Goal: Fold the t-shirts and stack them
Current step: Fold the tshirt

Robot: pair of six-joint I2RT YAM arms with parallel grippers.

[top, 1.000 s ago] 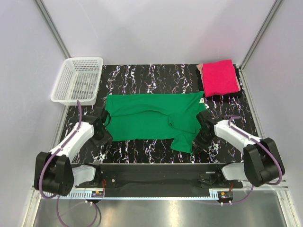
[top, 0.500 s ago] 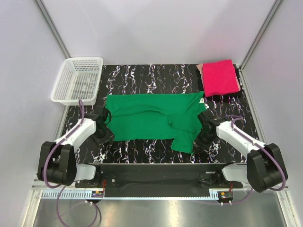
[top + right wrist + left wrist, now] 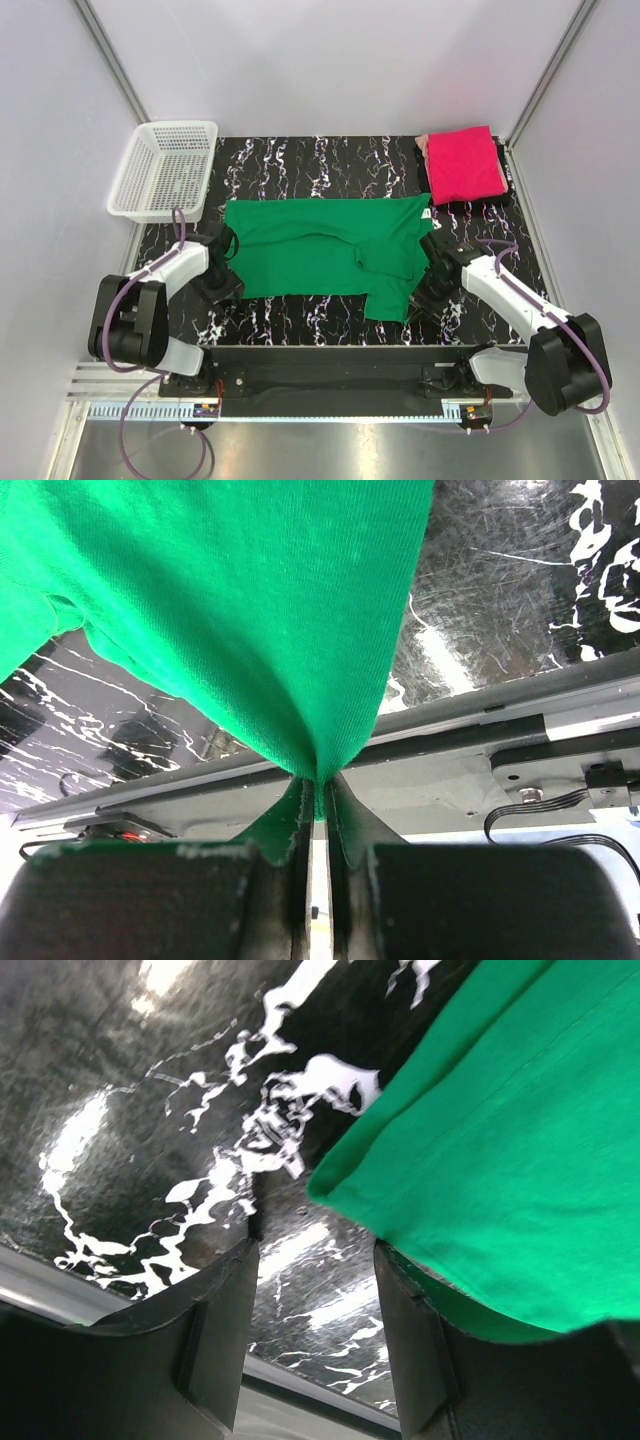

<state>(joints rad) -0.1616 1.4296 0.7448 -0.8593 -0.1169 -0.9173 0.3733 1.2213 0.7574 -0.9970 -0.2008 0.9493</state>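
Observation:
A bright green t-shirt [image 3: 320,255] lies spread flat across the middle of the black marbled table [image 3: 330,165]. A hot pink t-shirt [image 3: 465,165] sits folded at the back right corner. My left gripper [image 3: 226,288] is low at the green shirt's near left corner. In the left wrist view it [image 3: 315,1335] stands open over bare table, and the shirt corner [image 3: 500,1160] lies against its right finger [image 3: 415,1345]. My right gripper [image 3: 420,300] is at the shirt's near right side. In the right wrist view it [image 3: 318,795] is shut on a pinch of green cloth [image 3: 230,610].
A white mesh basket [image 3: 165,168] stands at the back left corner. The pink shirt rests on something dark at its edges. Grey walls close in both sides and the back. The arms' base rail [image 3: 330,365] runs along the near table edge.
The left arm's elbow has swung in toward the table while its gripper stayed by the shirt's left corner. The right arm shifted slightly, still holding the green cloth.

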